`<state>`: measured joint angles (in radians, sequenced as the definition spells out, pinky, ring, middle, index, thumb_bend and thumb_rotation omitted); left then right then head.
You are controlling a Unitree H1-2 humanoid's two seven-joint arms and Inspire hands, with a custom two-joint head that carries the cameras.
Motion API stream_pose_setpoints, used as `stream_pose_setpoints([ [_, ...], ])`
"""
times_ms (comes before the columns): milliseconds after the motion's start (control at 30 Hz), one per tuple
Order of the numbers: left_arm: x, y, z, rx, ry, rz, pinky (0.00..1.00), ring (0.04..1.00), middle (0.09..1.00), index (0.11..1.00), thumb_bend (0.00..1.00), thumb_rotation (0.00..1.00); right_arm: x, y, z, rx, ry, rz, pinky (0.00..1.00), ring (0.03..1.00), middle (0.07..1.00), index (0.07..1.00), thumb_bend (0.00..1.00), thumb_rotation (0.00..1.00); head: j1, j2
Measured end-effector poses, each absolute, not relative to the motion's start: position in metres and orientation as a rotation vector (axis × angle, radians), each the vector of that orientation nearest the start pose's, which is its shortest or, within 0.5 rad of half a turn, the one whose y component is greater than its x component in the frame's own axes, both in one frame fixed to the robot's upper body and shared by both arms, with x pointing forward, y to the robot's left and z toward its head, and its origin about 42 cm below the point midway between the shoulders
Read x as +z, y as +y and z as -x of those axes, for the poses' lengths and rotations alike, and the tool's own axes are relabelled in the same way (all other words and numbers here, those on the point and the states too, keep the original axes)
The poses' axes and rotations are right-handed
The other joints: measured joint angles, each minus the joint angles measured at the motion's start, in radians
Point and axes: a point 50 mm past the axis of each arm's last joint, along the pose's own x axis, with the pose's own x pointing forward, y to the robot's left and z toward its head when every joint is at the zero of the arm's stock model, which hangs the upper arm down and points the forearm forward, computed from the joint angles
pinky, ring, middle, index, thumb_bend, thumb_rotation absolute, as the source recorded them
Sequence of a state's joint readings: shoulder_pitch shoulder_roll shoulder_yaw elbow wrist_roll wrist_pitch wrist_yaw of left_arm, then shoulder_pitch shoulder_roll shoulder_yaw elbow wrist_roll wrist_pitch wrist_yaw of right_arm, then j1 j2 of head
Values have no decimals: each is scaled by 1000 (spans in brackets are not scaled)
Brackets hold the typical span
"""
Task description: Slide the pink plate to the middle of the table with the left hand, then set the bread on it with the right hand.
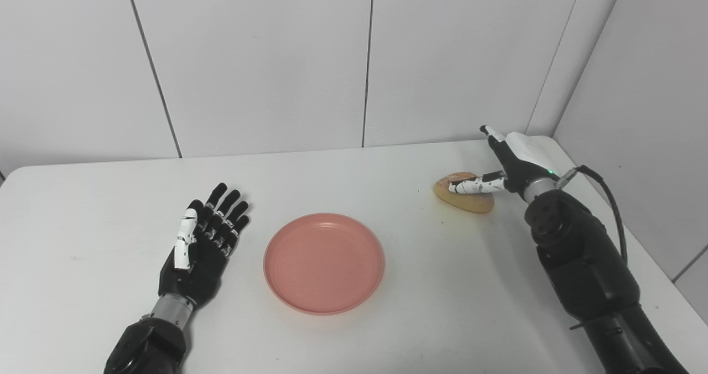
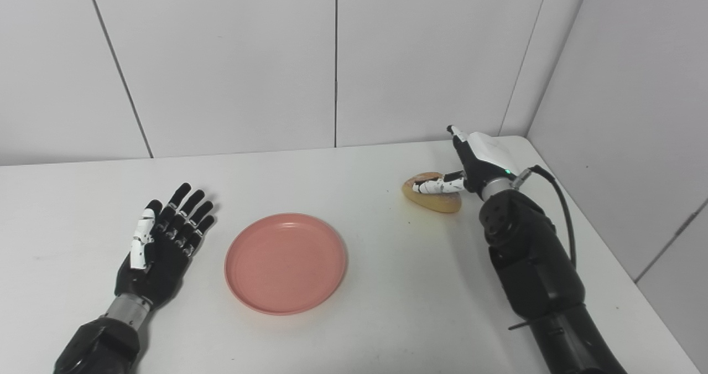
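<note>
The pink plate [image 1: 324,262] lies flat near the middle of the table. My left hand [image 1: 203,241] rests to its left, palm up, fingers spread, holding nothing, a short gap from the rim. The bread [image 1: 464,194], a golden-brown piece, lies at the table's back right. My right hand [image 1: 511,161] is right beside it, with the thumb [image 1: 475,186] lying across the bread's top and the fingers stretched straight out behind it. Part of the bread's top is hidden by the hand.
The white table [image 1: 420,307] ends at white wall panels close behind the bread and at a side wall on the right. A black cable [image 1: 611,202] loops off the right forearm near the table's right edge.
</note>
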<state>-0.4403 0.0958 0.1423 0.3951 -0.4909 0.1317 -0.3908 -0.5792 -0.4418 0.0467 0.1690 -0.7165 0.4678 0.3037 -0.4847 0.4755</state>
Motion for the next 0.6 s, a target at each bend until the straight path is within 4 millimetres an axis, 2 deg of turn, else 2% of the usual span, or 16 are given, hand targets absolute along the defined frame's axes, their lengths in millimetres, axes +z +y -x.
stream_pose_setpoints([
  [333,141,229,-420,-368,-13,448,1000,959,966,954,318,1000,254,-324,-456,-75,186,1036,853,948,975,973,1000,437,3,12],
  [600,142,229,-418,-366,-18,445,1000,952,957,951,320,1000,239,-323,-466,-52,243,1039,854,947,981,984,1000,435,11,21],
])
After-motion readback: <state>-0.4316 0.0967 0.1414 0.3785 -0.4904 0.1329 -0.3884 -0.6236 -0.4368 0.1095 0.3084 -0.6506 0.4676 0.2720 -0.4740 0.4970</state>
